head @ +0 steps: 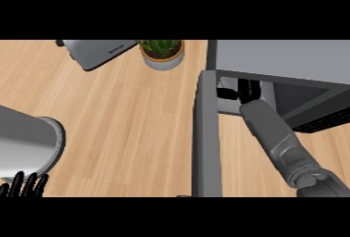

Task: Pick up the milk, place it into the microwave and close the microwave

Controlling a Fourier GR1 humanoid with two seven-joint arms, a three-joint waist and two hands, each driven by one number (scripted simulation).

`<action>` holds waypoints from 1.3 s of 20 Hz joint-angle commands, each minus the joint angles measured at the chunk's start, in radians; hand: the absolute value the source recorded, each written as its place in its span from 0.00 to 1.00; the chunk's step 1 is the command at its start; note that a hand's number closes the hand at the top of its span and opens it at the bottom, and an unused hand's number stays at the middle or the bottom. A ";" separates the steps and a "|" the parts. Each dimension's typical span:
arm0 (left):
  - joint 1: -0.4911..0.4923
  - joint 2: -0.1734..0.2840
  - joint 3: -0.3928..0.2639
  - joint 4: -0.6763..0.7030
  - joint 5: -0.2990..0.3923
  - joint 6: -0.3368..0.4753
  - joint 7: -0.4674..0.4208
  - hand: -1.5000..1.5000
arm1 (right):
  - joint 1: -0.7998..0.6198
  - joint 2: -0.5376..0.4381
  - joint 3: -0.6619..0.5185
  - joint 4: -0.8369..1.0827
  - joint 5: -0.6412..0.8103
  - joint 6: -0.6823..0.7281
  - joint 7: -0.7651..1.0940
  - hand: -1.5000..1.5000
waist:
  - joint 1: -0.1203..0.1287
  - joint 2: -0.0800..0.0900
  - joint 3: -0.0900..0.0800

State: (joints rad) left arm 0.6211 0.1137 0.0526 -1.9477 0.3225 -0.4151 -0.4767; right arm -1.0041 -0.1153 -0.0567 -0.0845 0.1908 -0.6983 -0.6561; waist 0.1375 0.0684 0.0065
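Note:
The grey microwave (280, 58) stands at the upper right, and its open door (206, 139) juts out toward me as a long grey slab. My right forearm reaches over the counter into the microwave's cavity. Only the dark shape of my right hand (245, 90) shows at the opening. The milk is not visible; whether it sits inside or in that hand is hidden. My left hand (21, 184) rests at the lower left edge with its fingers up and nothing in it.
A large round metal vessel (27, 139) fills the left edge. A toaster (96, 51) and a potted plant (162, 51) stand at the back. Bare wooden counter (130, 115) lies between them and the door.

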 commanded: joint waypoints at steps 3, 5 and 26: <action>0.018 0.001 0.000 -0.037 0.022 -0.004 0.016 0.00 | 0.050 0.023 -0.107 -0.064 -0.112 0.191 -0.105 0.00 | -0.030 -0.020 0.003; 0.097 -0.013 -0.022 -0.031 -0.021 -0.026 -0.029 0.00 | 0.089 0.052 -0.128 -0.066 -0.133 0.221 -0.148 0.00 | -0.029 -0.033 0.000; 0.136 -0.055 -0.098 -0.139 -0.095 0.013 0.089 0.00 | 0.376 0.068 -0.133 -0.105 -0.157 0.617 -0.434 0.00 | -0.121 -0.065 -0.005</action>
State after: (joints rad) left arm 0.7351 0.0743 0.0102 -2.0394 0.2727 -0.4089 -0.4231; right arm -0.6712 -0.0452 -0.2076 -0.1793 0.0253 -0.1858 -1.0318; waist 0.0251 0.0076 0.0018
